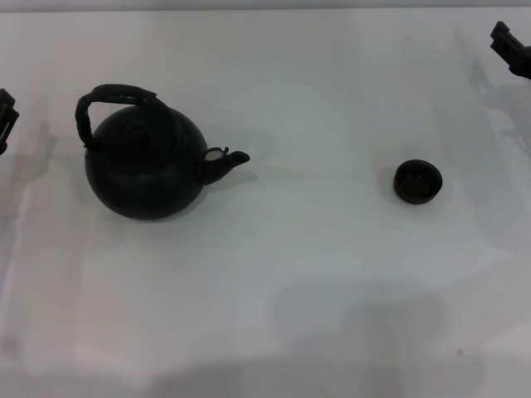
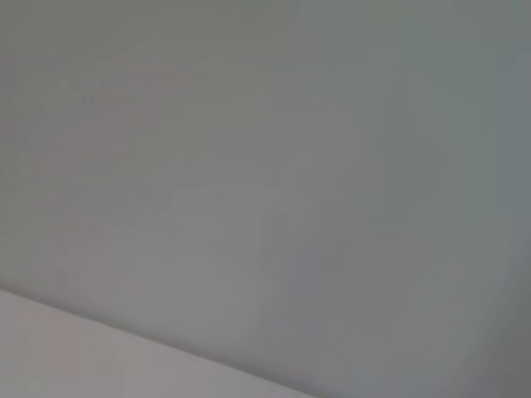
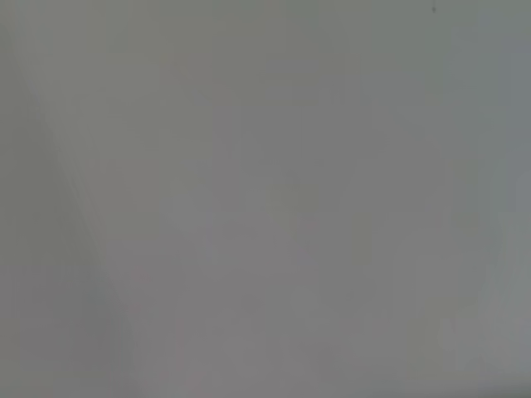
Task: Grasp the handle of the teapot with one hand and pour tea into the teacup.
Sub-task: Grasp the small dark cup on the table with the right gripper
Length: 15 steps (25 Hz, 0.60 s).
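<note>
The round matte black teapot [image 1: 145, 170] stands upright on the white table, left of centre in the head view, its short spout [image 1: 226, 161] pointing right. Its rough, twig-like handle [image 1: 112, 98] arches over the lid. The tiny dark teacup [image 1: 417, 181] sits upright well to the right of the pot. At the far left edge only a dark part of my left gripper [image 1: 6, 118] shows, apart from the pot. My right gripper [image 1: 512, 48] peeks in at the top right corner, far from the cup. The right wrist view shows only plain grey surface; the left also shows a paler surface beyond a slanting edge.
The white table [image 1: 290, 290] stretches wide around both objects, with a broad gap between the spout and the cup. Its far edge [image 1: 249, 8] runs along the top of the head view.
</note>
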Tool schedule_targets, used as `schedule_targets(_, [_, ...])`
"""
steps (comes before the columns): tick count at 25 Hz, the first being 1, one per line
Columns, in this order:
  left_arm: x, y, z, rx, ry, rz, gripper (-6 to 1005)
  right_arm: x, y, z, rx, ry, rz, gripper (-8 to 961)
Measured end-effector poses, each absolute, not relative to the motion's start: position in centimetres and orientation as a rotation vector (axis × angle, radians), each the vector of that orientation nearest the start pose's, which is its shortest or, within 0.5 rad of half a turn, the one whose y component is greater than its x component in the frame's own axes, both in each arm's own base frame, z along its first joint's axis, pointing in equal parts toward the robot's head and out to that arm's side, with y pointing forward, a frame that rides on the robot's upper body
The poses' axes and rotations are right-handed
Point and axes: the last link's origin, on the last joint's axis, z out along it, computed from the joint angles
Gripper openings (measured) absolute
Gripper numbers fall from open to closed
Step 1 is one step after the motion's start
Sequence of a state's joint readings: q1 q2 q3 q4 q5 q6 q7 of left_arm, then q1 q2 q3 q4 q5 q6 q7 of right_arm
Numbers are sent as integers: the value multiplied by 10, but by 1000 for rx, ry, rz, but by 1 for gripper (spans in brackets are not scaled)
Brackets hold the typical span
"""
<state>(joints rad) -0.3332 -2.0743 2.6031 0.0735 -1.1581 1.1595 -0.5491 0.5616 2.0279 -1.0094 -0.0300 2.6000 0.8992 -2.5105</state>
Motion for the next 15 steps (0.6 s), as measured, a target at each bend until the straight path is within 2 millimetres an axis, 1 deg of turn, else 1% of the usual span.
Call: schedule_targets(15, [-384, 282, -9, -1446, -961, -803, 816, 360, 365, 1, -1619, 949, 677, 830])
